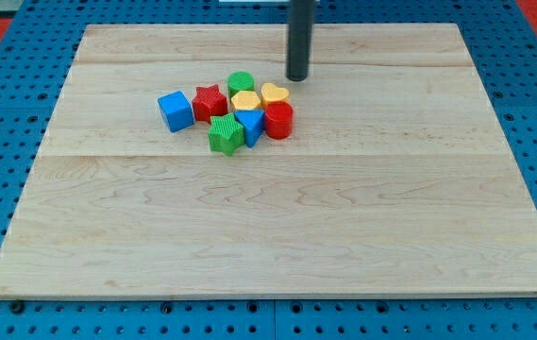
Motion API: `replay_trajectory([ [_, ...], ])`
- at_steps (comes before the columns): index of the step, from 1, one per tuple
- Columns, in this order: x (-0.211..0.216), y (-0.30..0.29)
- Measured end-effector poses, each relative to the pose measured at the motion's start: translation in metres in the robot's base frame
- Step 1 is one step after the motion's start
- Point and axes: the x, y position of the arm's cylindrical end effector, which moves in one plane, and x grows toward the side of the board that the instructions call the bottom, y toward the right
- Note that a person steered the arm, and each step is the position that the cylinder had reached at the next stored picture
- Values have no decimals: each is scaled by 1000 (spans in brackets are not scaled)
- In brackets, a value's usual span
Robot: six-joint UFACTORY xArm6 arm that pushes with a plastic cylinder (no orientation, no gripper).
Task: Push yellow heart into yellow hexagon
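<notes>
Yellow heart [275, 93]: lies in the upper middle of the wooden board [277, 227], at the view's right end of a tight cluster of blocks, its left side touching the yellow hexagon [245, 100]. Yellow hexagon: centre of the cluster, flat on the board. Green cylinder [241, 82]: just above the hexagon, touching or nearly so. Red star [209, 101]: to the hexagon's left, close beside it. Blue cube [176, 110]: leftmost piece, just beside the star. Green star-like block [225, 134]: lowest in the cluster, below the hexagon and left of the blue triangular block [250, 125]. Red cylinder [278, 120]: directly below the heart, touching the blue triangular block. My tip [297, 78]: the dark rod's lower end stands just above and to the right of the heart, near it but with a thin gap; the arm carries no claw, so nothing opens, closes or grips. Blue perforated surface [4, 123]: surrounds the board on all sides.
</notes>
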Motion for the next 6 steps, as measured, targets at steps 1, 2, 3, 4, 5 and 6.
replay_trajectory([
  [1,50,5],
  [2,50,-3],
  [3,51,-11],
  [4,53,-10],
  [5,53,-10],
  [6,53,-10],
])
